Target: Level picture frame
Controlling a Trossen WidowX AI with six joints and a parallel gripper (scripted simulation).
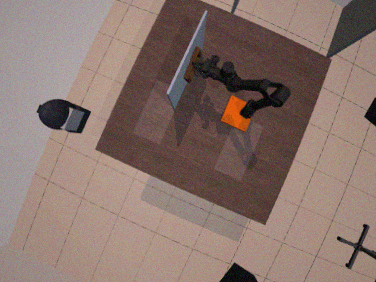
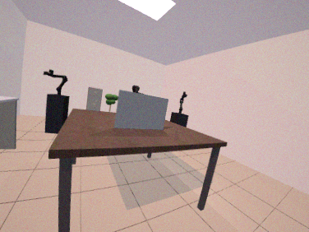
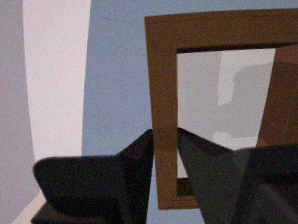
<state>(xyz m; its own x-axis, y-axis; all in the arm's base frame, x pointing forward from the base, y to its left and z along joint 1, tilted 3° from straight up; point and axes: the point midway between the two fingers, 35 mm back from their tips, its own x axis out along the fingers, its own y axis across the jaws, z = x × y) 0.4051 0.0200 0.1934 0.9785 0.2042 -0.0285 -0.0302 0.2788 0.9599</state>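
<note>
The brown wooden picture frame [image 1: 189, 71] [image 3: 162, 85] is against the grey-blue wall panel [image 1: 186, 60] [image 2: 141, 111] [image 3: 117, 75]. In the wrist view its top bar rises slightly toward the right and its left bar leans a little. My gripper [image 3: 164, 133] [image 1: 195, 67] is shut on the frame's left side bar, one finger outside the bar and one inside the opening. The screw and the notched strip are hidden behind the frame. In the exterior view the panel hides the frame and the gripper.
The panel stands upright on the brown table [image 1: 220, 197] [image 2: 94, 141]. The arm reaches over from an orange square [image 1: 234, 114] near its base. A dark rounded object [image 1: 54, 114] is beyond the table's left edge. Other arms on black pedestals [image 2: 57, 113] [image 2: 179, 119] stand behind the table.
</note>
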